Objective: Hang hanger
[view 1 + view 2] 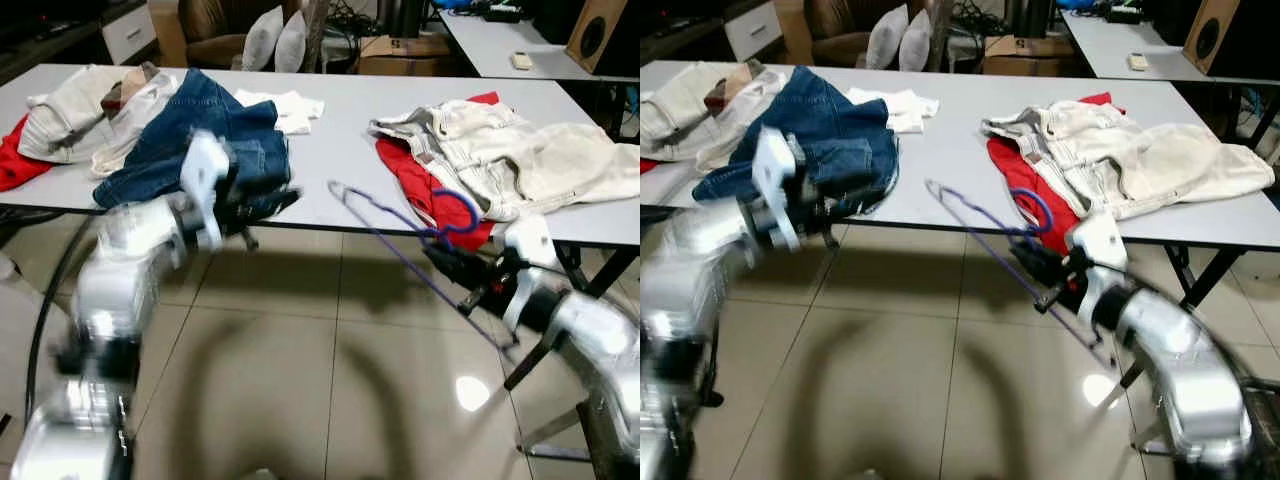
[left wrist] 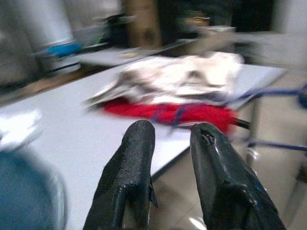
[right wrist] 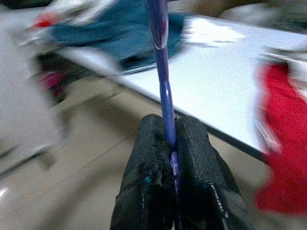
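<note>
A thin blue wire hanger (image 1: 390, 213) hangs in the air in front of the table's near edge, tilted, with its hook (image 1: 456, 193) over a red garment (image 1: 415, 185). My right gripper (image 1: 447, 258) is shut on the hanger just below the hook. The right wrist view shows the blue rod (image 3: 162, 91) pinched between the black fingers (image 3: 144, 153). My left gripper (image 1: 288, 199) is raised at the table edge beside the blue jeans (image 1: 205, 130). Its fingers (image 2: 136, 148) are open with nothing between them.
A long white table (image 1: 340, 130) carries piles of clothes: beige trousers (image 1: 520, 150) over the red garment, a white cloth (image 1: 290, 105), and light clothing (image 1: 80, 110) at the left. Tiled floor (image 1: 330, 380) lies below. A second table (image 1: 500, 40) and a chair with cushions (image 1: 275, 35) stand behind.
</note>
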Controlling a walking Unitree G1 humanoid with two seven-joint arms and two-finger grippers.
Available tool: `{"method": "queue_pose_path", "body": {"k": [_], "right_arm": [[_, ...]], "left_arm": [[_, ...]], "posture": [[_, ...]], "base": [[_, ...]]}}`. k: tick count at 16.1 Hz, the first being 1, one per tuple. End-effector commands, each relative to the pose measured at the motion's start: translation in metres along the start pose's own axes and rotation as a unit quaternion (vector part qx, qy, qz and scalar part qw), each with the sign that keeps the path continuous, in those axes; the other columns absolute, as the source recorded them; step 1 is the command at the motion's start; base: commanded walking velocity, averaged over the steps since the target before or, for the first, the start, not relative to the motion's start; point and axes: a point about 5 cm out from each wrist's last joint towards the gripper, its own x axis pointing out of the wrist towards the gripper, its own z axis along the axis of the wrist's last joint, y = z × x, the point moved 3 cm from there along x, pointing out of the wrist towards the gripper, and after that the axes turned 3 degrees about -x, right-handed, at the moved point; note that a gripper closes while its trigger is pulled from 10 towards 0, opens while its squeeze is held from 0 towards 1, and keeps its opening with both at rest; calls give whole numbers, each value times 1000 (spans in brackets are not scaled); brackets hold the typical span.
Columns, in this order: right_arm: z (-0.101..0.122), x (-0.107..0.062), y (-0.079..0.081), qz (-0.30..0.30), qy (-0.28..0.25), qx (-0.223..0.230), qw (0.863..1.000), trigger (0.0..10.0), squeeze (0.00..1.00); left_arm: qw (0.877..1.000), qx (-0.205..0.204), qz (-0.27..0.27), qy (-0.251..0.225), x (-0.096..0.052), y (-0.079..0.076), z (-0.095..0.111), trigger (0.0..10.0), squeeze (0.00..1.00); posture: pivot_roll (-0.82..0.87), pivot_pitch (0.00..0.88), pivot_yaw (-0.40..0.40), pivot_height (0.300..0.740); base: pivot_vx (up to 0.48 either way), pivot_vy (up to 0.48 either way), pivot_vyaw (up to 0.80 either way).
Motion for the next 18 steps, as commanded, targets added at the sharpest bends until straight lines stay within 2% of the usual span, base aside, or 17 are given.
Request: {"method": "queue_pose_path", "body": {"k": [1,2,3,4,5,6,7,8,9,11,12,13,14,16,18], "right_arm": [[-12,-7,-10,-109,17,13,994,2549,0],[-17,-9,-10,-135,24,24,990,8941,0],[-29,-13,-9,-185,41,46,981,10000,0],[-37,-16,-12,-224,59,57,971,10000,0],[-45,-22,-18,-279,73,54,956,10000,0],[-52,-23,-20,-305,87,45,947,10000,0],[-57,-28,-31,-381,98,22,919,10000,0],[-57,-29,-32,-393,97,29,914,10000,0],[-50,-24,-28,-359,58,47,930,10000,0],[-39,-20,-19,-307,9,66,949,10000,0],[-35,-19,-16,-293,-6,75,953,10000,0],[-24,-15,-6,-249,-48,101,962,10000,0],[-18,-11,1,-215,-66,96,970,10000,0],[-18,-9,-2,-213,-54,60,974,10000,0],[-16,-8,-6,-217,-62,57,973,10000,0]], "left_arm": [[994,-13,106,33,-13,2,-29,10000,0],[989,-22,137,40,-17,1,-38,10000,0],[981,-24,184,58,-23,-2,-53,10000,0],[977,-31,201,66,-26,-4,-59,10000,0],[973,-24,219,74,-27,-9,-66,10000,0],[969,-35,231,77,-27,-13,-70,10000,0],[964,-56,248,78,-26,-24,-76,10000,0],[964,-54,248,78,-25,-26,-76,10000,0],[967,-42,238,84,-23,-31,-80,10000,0],[967,-35,236,84,-19,-33,-81,10000,0],[968,-33,237,82,-18,-32,-80,10000,0],[968,-35,237,77,-14,-32,-77,10000,0],[968,-36,238,70,-10,-32,-74,10000,0],[968,-32,241,68,-8,-31,-72,10000,0],[967,-28,243,67,-8,-30,-71,10000,0]], "posture": [[-130,10,41,740],[-130,14,40,740],[-128,15,35,740],[-124,18,28,740],[-109,21,21,740],[-106,23,20,740],[-104,30,16,740],[-103,31,14,740],[-107,25,14,740],[-123,11,23,740],[-123,11,23,740],[-126,7,27,740],[-128,3,30,740],[-118,12,33,740],[-114,19,30,740]], "base": [[0,0,0],[0,0,0],[0,0,0],[0,0,0],[0,0,0],[0,0,0],[0,0,0],[0,0,0],[0,0,0],[0,0,0],[0,0,0],[0,0,0],[0,0,0],[0,0,0],[0,0,0]]}}
